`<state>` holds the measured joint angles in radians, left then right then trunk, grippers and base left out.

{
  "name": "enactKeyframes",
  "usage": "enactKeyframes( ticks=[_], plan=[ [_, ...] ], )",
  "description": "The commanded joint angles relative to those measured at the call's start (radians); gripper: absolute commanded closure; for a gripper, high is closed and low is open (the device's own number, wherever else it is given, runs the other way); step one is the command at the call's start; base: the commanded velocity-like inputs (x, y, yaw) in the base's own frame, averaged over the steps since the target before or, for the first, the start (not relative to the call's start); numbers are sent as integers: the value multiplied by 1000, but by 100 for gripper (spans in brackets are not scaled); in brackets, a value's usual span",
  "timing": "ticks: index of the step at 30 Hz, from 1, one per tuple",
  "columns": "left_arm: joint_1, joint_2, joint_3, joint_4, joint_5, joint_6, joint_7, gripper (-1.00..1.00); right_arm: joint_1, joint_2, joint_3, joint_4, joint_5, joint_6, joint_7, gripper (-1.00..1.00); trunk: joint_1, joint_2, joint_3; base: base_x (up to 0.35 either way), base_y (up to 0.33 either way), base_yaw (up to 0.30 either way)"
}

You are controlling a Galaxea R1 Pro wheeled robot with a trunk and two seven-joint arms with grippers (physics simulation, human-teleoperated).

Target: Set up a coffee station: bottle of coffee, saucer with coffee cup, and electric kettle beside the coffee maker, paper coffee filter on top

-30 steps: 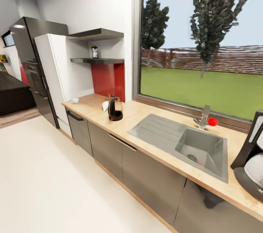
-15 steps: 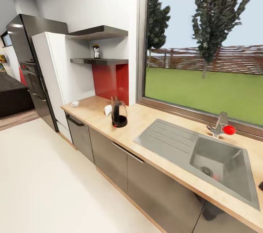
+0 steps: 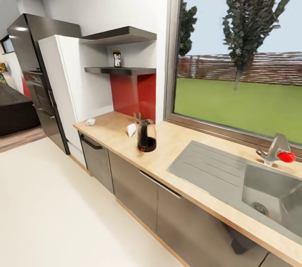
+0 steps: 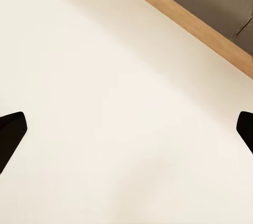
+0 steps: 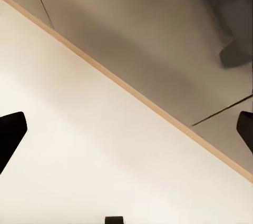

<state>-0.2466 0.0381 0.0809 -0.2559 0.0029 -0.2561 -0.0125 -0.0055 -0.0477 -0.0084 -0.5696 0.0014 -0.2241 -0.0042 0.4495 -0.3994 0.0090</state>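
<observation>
While rolling along the cabinets, with nothing gripped:
Left gripper point(image 4: 126, 129): spread wide, dark fingertips point(image 4: 10, 132) at opposite edges of the wrist view, pale floor point(image 4: 105, 103) between, holding nothing.
Right gripper point(image 5: 126, 134): likewise spread wide and empty, pointed down at the floor beside the grey cabinet fronts point(image 5: 158, 39).
Bottle of coffee point(image 3: 117, 58): on the kitchen shelf point(image 3: 119, 71), left of the window, above the red wall panel point(image 3: 133, 93).
Electric kettle point(image 3: 146, 136): upright on the kitchen countertop point(image 3: 184, 154), left of the sink point(image 3: 251, 179).
Paper coffee filter point(image 3: 131, 129): just left of the kettle, touching or apart not clear.
Coffee cup point(image 3: 90, 122): far left end of the countertop; saucer beneath not discernible.
Risk, base: likely scrape against the cabinets if steered too close.
Risk, reach: probable knock of the kettle or filter when raising an arm toward the shelf directly above.
Risk, bottle: small and high up; a misjudged grip could tip it off the shelf.
</observation>
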Motion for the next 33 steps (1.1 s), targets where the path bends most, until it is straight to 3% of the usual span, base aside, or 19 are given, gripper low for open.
enactKeyframes(
  ticks=[1,16,33],
  plan=[
    [0,0,4,1,0,-3,-1,-100,0,0,-1,0,0,-3,0,-100,1,-1,0,97,327,0],
    [0,-1,5,1,0,-3,-1,-100,0,0,-1,1,0,-3,0,-100,1,-1,0,14,334,-23],
    [0,0,5,1,0,-4,-1,-100,0,0,-1,1,0,-3,0,-100,1,-1,0,145,316,-273]
  ],
)
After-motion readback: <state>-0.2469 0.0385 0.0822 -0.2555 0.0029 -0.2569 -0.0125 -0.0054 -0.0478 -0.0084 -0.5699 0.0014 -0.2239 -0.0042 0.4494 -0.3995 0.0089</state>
